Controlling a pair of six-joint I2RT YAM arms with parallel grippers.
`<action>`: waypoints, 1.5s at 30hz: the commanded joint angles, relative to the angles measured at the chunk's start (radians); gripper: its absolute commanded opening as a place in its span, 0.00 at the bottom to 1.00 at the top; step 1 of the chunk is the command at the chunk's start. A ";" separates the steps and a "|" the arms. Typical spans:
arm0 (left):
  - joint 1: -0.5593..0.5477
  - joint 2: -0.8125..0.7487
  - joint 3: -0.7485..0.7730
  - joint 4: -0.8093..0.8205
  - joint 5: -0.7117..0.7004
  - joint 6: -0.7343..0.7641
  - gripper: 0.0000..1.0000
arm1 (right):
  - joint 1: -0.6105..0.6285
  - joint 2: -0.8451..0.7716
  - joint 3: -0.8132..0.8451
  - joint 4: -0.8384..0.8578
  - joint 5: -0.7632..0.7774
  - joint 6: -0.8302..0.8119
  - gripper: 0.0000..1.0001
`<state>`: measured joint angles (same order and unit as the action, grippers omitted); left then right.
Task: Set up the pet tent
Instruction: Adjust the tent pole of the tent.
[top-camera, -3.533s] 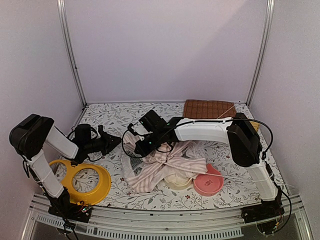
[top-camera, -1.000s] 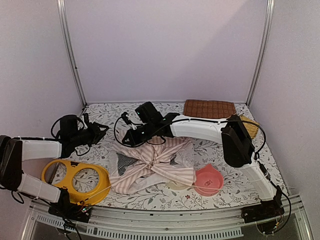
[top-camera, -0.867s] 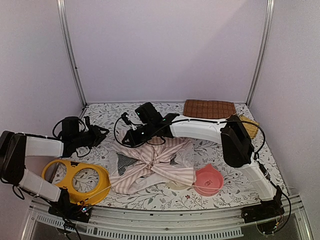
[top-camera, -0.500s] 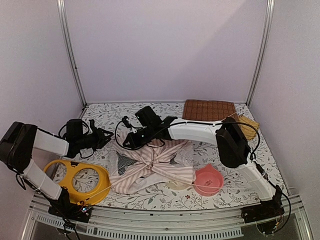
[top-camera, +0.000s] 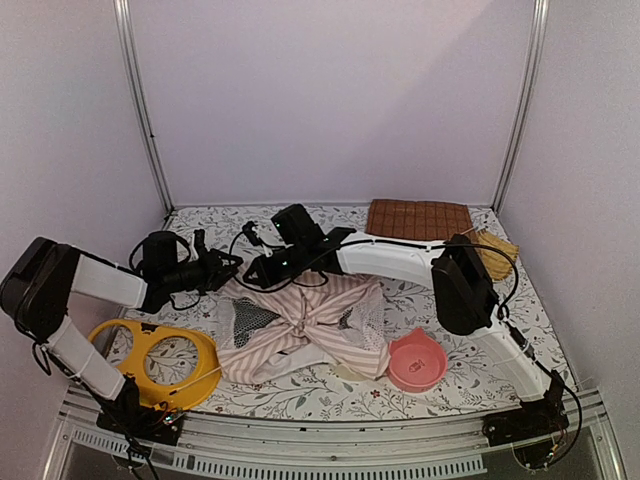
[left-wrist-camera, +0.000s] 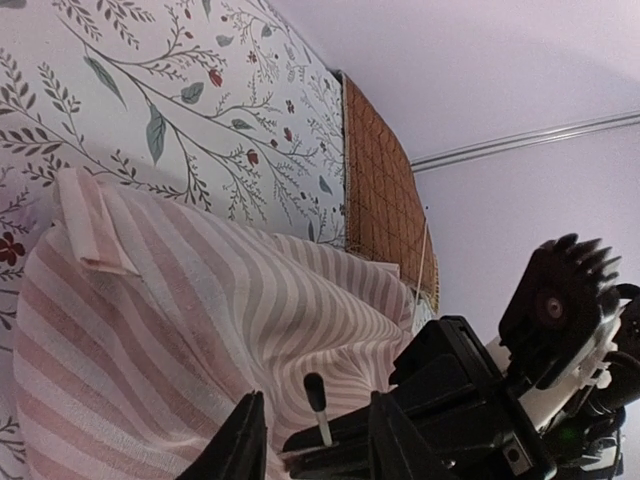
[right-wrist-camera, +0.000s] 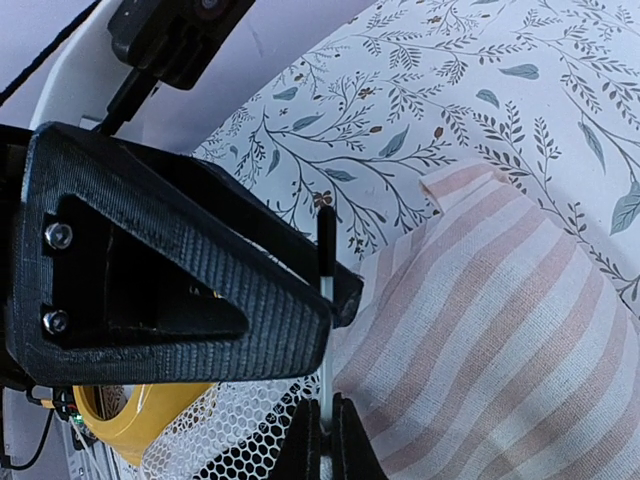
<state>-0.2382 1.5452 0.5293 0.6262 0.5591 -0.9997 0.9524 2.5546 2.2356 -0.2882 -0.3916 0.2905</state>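
Observation:
The pet tent (top-camera: 305, 325), pink-and-white striped with white mesh, lies flattened at the table's middle. My right gripper (top-camera: 251, 277) is at its far left corner, shut on a thin clear pole with a black tip (right-wrist-camera: 326, 235) that rises out of the fabric (right-wrist-camera: 500, 320). In the right wrist view the jaws (right-wrist-camera: 322, 440) pinch the pole just below the tip. My left gripper (top-camera: 235, 264) faces it from the left. Its fingers (left-wrist-camera: 245, 440) stand apart on either side of the pole tip (left-wrist-camera: 314, 392) without touching it. Striped cloth (left-wrist-camera: 180, 330) covers the lower left of the left wrist view.
A brown quilted mat (top-camera: 418, 217) lies at the back right, with a straw-coloured piece (top-camera: 497, 250) beside it. A pink bowl (top-camera: 416, 362) sits at the tent's near right edge. A yellow two-hole bowl stand (top-camera: 160, 360) lies at the near left.
My left gripper has swung right, up to the right gripper and around the pole tip. The tent, bunched a few seconds ago, now lies spread flatter. The right gripper keeps its hold.

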 joint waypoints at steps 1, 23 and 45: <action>-0.026 0.042 0.037 0.052 0.011 -0.010 0.32 | -0.010 0.041 0.017 -0.025 0.004 -0.048 0.00; 0.140 0.064 0.122 0.002 0.043 -0.030 0.00 | -0.007 -0.065 -0.102 -0.055 0.039 -0.073 0.34; 0.045 -0.044 0.120 0.079 0.064 -0.214 0.00 | -0.021 -0.248 -0.056 -0.155 0.227 -0.247 0.93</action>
<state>-0.1902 1.5459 0.6353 0.6647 0.6384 -1.1671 0.9466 2.3833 2.1555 -0.3470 -0.1661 0.0792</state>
